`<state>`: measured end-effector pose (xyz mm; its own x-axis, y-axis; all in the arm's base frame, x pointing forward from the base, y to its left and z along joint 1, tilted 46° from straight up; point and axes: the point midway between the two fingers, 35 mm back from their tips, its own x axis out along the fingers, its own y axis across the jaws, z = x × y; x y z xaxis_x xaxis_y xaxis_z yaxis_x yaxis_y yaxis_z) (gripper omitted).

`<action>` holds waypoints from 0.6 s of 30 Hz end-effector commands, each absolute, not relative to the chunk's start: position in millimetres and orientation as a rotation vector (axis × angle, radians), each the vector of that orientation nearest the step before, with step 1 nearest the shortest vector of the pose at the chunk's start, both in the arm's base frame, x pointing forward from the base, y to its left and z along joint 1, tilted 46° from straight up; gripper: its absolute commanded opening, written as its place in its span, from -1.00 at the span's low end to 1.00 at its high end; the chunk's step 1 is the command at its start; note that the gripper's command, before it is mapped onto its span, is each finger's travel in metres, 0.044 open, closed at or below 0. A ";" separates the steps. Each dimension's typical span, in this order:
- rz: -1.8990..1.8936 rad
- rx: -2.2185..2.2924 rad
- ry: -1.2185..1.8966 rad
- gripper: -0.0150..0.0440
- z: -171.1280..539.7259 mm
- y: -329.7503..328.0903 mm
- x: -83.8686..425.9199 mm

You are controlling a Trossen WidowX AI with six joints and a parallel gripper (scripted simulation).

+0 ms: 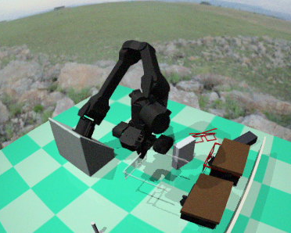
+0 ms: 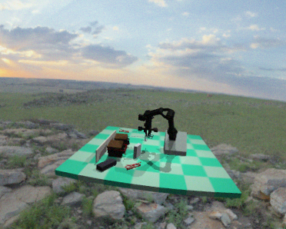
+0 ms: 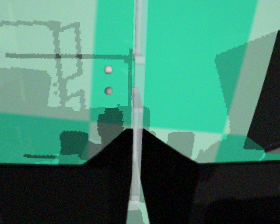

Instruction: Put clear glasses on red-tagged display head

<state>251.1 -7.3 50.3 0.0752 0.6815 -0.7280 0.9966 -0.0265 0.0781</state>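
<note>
My gripper (image 1: 142,155) (image 3: 134,135) is shut on the clear glasses (image 1: 132,163) (image 3: 137,107) at their front frame. In the top view they hang above the table, with the temples reaching toward the heads; in the wrist view the front is an edge-on pale bar between the fingertips. Two display heads with brown tops stand at the right of the top view. The nearer head (image 1: 207,198) shows no glasses. The farther head (image 1: 231,155) (image 2: 116,144) has a red glasses frame around its front. The red tag cannot be made out on either head, and their faces are mostly hidden.
A grey-white block (image 1: 185,152) (image 2: 137,151) stands between the gripper and the farther head. Red glasses (image 1: 203,135) (image 2: 133,166) lie beyond it, near a dark box (image 1: 246,138) (image 2: 106,165). A long cream panel (image 1: 246,188) stands behind the heads. A post (image 1: 94,227) shows at the lower edge.
</note>
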 end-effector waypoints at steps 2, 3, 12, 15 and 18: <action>-0.643 1.776 1.686 -0.49 40.9 -11.8 255.2; -0.642 1.777 1.686 -0.49 40.8 -11.0 255.1; -0.627 1.790 1.684 -0.49 32.6 -3.1 256.4; -0.631 1.786 1.684 -0.49 29.6 -0.7 256.7; -0.632 1.785 1.683 -0.49 26.5 1.7 257.0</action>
<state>257.5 -1.1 29.5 0.0829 0.7070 -0.7024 0.9944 -0.0124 0.1048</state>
